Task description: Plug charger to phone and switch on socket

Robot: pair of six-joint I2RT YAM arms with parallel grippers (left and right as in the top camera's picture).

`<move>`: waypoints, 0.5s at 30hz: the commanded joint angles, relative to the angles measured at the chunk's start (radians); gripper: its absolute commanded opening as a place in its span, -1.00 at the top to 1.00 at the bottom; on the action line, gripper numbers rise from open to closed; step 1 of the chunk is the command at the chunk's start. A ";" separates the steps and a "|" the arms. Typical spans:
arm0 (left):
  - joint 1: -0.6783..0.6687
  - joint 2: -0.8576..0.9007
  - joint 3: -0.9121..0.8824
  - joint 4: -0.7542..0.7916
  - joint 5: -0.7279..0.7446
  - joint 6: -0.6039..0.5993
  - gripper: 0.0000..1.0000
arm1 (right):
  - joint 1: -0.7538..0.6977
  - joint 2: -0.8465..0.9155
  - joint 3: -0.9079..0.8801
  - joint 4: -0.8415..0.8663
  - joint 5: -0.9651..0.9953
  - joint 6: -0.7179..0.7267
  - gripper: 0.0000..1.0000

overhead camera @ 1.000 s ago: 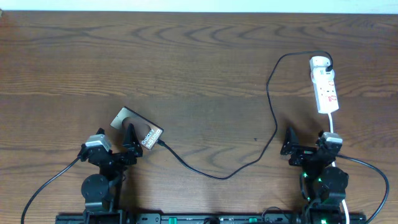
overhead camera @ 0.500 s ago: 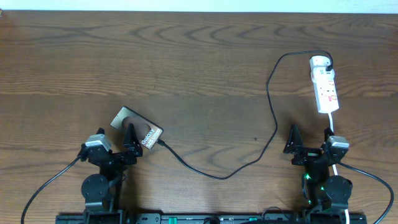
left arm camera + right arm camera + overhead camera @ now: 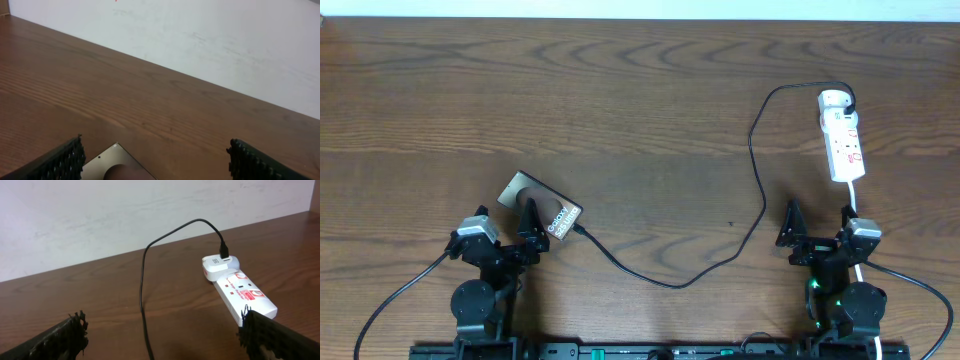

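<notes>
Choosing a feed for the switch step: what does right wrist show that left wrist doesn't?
Right wrist only: the socket, a white adapter at its far end, and the charger plugged into that adapter. Left wrist only: a corner of the phone, low between the left gripper's fingers. Both: the wooden table, the pale wall, and an open gripper; the right gripper holds nothing.

Wooden table (image 3: 620, 90) fills the view, dark brown, its wavy grain running side to side. Ahead of the left gripper (image 3: 155, 155) the wood runs up to a plain white wall (image 3: 200, 40), faintly scuffed. Beyond the right gripper (image 3: 162, 325), that wall again. A small dark speck (image 3: 731, 224) sits on the wood, off to its left.
</notes>
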 commanded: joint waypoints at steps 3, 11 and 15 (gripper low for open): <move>0.005 -0.006 -0.013 -0.038 0.021 0.006 -0.78 | 0.005 -0.008 -0.001 -0.005 0.011 -0.010 -0.98; 0.005 -0.006 -0.013 -0.038 0.021 0.006 -0.78 | 0.005 -0.007 0.000 -0.002 0.057 -0.015 -0.99; 0.005 -0.006 -0.013 -0.038 0.021 0.006 -0.78 | 0.005 -0.007 -0.001 -0.003 0.045 -0.198 -0.98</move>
